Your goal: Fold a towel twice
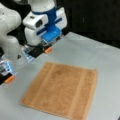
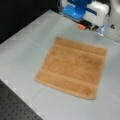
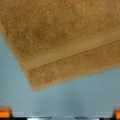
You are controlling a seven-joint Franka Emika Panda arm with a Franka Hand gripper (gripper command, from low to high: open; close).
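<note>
The towel (image 1: 61,90) lies flat and open on the grey surface (image 1: 100,55). It is orange-brown and almost square. It has not been folded at all. Two paler bands run across it, one near each of two opposite edges. In a front view the whole towel (image 2: 72,67) shows, with the surface (image 2: 30,50) bare all around it.

The gripper (image 1: 30,63) is up in the air, near the towel's far side at a front view's left. It is not touching the towel and it holds nothing. Its two orange fingertips (image 1: 48,50) are spread wide, well apart from each other. The second orange tip sits low at the left edge of that view. Parts of the white and blue arm (image 1: 45,22) are cut off at the top.

In a front view the gripper (image 2: 91,26) is at the top, just past the towel's far edge. Only one orange tip shows there; the rest is hidden or cut off by the frame.

In the wrist view the towel (image 3: 62,37) fills the top part, with one corner pointing down to the left. One paler band crosses it. The grey surface (image 3: 62,100) is below. The fingertips (image 3: 5,113) peek in as small orange bits at the two bottom corners, mostly cut off.
</note>
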